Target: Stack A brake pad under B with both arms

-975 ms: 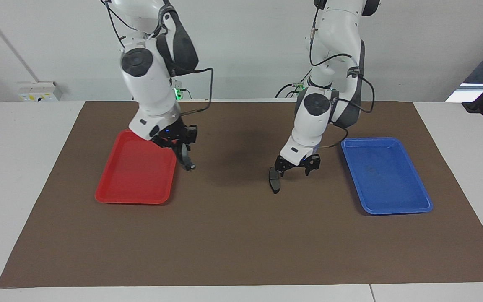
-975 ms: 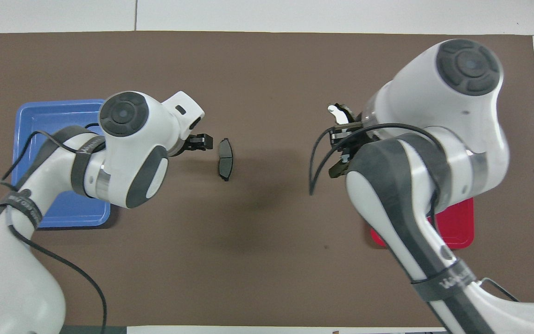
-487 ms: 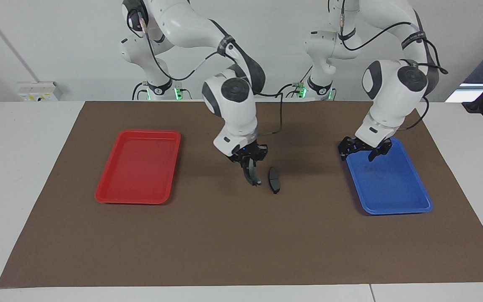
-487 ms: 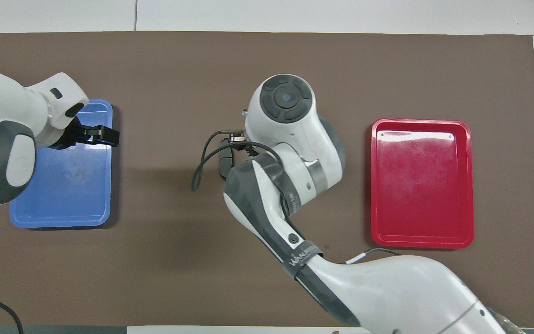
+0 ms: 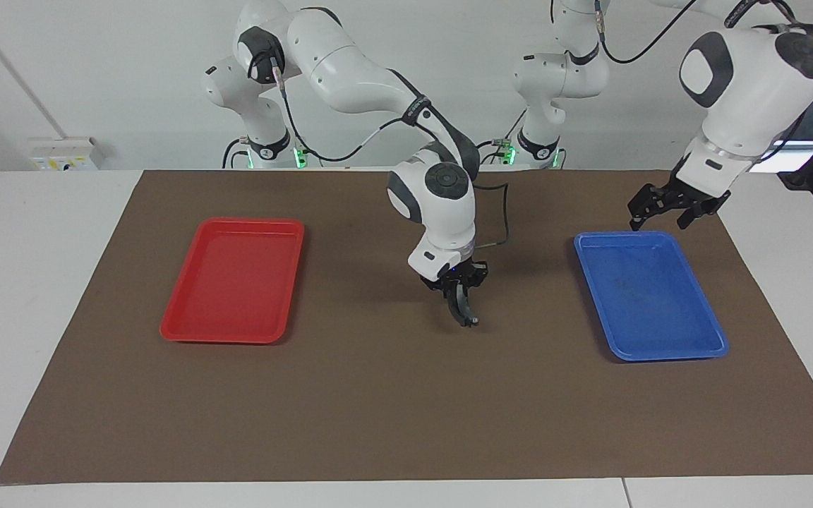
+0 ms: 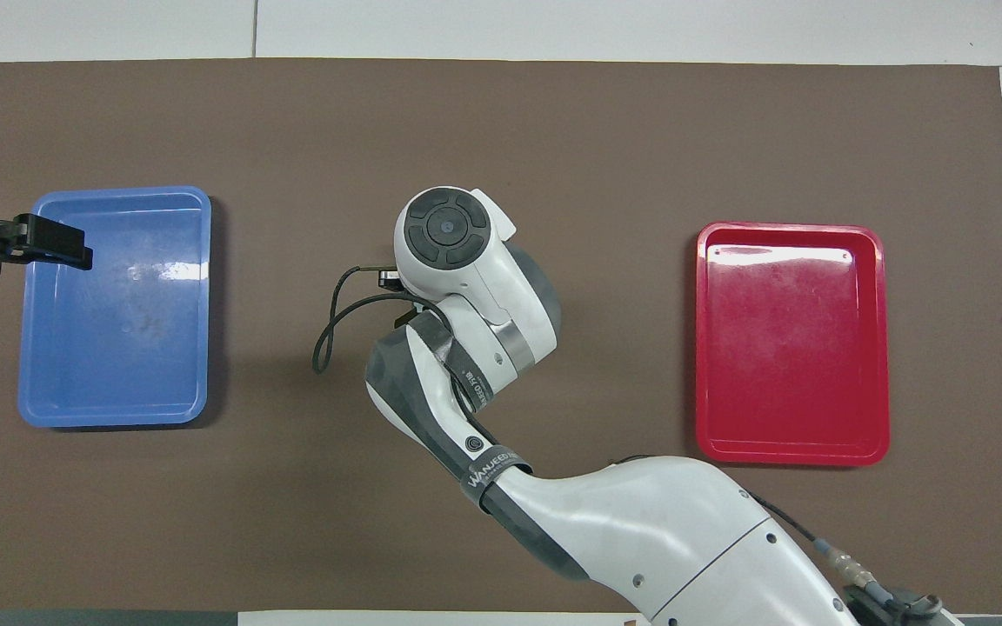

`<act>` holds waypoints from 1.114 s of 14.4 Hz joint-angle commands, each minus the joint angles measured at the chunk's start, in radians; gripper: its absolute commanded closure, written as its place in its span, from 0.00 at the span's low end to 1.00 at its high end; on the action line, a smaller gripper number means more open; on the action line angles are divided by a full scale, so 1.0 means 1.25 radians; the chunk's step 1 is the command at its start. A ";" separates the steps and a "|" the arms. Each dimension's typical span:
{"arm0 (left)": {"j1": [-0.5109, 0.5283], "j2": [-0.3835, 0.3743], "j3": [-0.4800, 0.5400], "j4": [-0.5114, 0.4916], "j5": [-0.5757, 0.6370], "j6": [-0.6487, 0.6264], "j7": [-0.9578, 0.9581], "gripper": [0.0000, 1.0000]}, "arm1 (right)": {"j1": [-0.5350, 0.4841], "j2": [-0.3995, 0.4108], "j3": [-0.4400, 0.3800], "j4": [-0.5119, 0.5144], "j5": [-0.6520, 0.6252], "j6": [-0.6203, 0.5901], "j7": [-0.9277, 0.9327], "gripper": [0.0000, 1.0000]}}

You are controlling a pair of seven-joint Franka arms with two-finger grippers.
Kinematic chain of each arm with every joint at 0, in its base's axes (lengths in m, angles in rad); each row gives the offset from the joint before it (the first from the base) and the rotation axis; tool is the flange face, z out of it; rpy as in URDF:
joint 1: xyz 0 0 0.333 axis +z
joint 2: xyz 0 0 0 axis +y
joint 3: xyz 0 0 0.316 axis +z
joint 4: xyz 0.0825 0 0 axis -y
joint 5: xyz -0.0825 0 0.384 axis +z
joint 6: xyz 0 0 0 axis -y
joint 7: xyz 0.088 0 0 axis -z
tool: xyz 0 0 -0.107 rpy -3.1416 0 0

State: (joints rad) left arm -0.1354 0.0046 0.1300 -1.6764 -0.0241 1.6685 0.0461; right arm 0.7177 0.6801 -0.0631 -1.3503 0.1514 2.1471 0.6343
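My right gripper [image 5: 464, 300] is in the middle of the brown mat, shut on pad B [image 5: 466, 314]. B is a dark curved pad with a pale tip, and it hangs down to the mat. Pad A lay on this same spot; it does not show apart from B and the fingers. In the overhead view the right arm's wrist [image 6: 449, 230] covers both pads. My left gripper [image 5: 659, 221] is open and empty, raised over the half of the blue tray [image 5: 667, 355] away from me. It also shows in the overhead view [image 6: 49, 245].
A red tray [image 5: 230, 331] lies empty on the mat toward the right arm's end, and it shows in the overhead view [image 6: 792, 452]. The blue tray [image 6: 110, 417] toward the left arm's end is empty. The brown mat [image 5: 378, 409] covers most of the table.
My right gripper has carried pad B sideways from beside pad A to over it and lower. My left gripper has pulled away higher, toward its end of the table.
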 commanded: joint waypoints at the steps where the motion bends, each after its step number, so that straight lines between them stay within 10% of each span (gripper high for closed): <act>1: 0.033 0.018 -0.005 0.070 0.020 -0.072 0.073 0.00 | 0.001 -0.010 0.001 -0.054 0.011 0.038 -0.007 0.93; 16: 0.086 -0.027 -0.005 -0.016 0.034 -0.046 0.142 0.00 | 0.004 -0.018 0.005 -0.086 0.025 0.073 -0.074 0.93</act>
State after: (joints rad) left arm -0.0369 0.0004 0.1316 -1.6644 0.0000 1.5846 0.2083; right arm 0.7257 0.6819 -0.0609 -1.4299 0.1530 2.2174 0.5634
